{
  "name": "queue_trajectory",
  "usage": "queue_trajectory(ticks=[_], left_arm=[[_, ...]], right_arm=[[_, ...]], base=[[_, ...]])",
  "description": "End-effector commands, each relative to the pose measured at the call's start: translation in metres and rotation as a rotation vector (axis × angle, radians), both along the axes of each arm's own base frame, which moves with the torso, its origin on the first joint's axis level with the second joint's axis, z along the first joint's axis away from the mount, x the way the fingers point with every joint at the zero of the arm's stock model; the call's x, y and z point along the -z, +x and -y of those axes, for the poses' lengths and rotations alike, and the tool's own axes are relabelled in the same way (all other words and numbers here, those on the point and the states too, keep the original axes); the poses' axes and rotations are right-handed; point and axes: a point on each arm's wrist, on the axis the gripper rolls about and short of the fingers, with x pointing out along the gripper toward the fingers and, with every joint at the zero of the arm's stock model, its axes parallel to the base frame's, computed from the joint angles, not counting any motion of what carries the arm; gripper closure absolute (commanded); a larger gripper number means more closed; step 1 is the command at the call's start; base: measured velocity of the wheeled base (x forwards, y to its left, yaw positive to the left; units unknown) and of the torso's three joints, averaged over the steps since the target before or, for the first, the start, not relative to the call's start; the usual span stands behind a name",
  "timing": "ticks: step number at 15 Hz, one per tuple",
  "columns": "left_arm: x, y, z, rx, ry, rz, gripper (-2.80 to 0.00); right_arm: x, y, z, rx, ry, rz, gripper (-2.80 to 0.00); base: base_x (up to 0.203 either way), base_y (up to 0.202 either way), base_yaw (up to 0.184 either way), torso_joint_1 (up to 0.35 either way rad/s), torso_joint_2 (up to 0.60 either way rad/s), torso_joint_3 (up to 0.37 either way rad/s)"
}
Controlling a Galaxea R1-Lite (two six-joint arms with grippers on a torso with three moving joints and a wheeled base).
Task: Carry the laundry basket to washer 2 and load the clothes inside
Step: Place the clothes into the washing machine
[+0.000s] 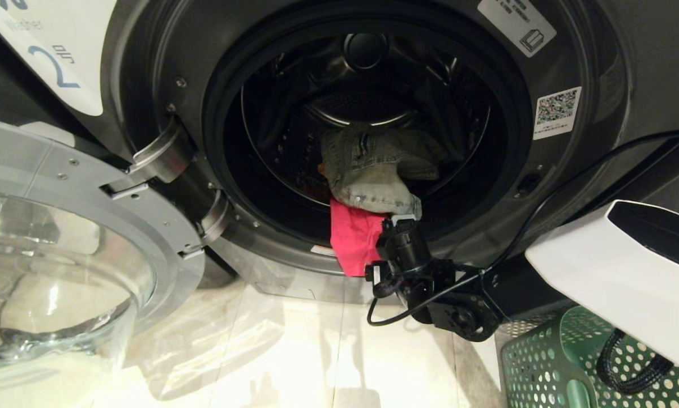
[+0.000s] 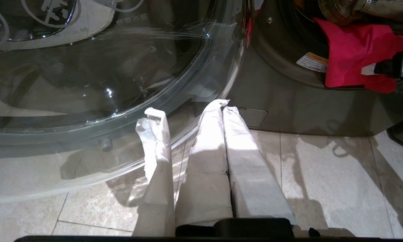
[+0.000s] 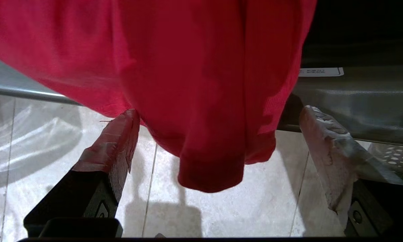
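Clothes (image 1: 353,241): soft, light, limp — pink hem droops over the lip of washer 2 (image 1: 163,73).
Hold: we'd pinch the hanging fold.
Right gripper (image 3: 218,148): fingers spread wide, empty.
Left gripper (image 2: 191,134): closed, idle.

Washer 2 (image 1: 146,73) open, clothes (image 1: 373,175) spilling from the drum

A pink garment (image 1: 353,241) hangs over the door rim beneath a grey-green one; the right claw (image 1: 398,224) sits just beside it, the laundry basket (image 1: 549,368) on the floor (image 1: 294,351) nearby.

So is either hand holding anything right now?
No. The right hand is open around the hanging bright pink-red fabric, not gripping it; the left hand is shut, empty.
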Motion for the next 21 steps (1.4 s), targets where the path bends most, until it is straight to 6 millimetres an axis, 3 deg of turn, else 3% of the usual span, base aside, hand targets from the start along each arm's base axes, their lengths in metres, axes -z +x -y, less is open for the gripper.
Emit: queue_trajectory(ticks=[1, 5, 6, 13, 21], left_arm=[[0.011, 0.003, 0.0, -0.001, -0.001, -0.041, 0.0], [0.011, 0.003, 0.0, -0.001, -0.001, -0.04, 0.0], [0.011, 0.003, 0.0, -0.002, -0.001, -0.04, 0.0], [0.011, 0.003, 0.0, -0.001, -0.001, -0.041, 0.0], [0.011, 0.003, 0.0, -0.001, -0.001, -0.041, 0.0]], right_arm=[[0.008, 0.006, -0.001, 0.013, 0.0, -0.011, -2.8], [0.014, 0.01, -0.004, 0.009, 0.004, -0.016, -2.8], [0.013, 0.01, -0.005, 0.003, 0.006, -0.017, 0.0], [0.005, 0.012, -0.007, -0.012, 0.03, 0.002, 0.0], [-0.059, 0.005, -0.007, -0.033, 0.094, 0.145, 0.0]], base=[[0.0, 0.0, 0.0, 0.0, 0.0, 0.0], [0.0, 0.0, 0.0, 0.0, 0.0, 0.0], [0.0, 0.0, 0.0, 0.0, 0.0, 0.0], [0.0, 0.0, 0.0, 0.0, 0.0, 0.0], [0.0, 0.0, 0.0, 0.0, 0.0, 0.0]])
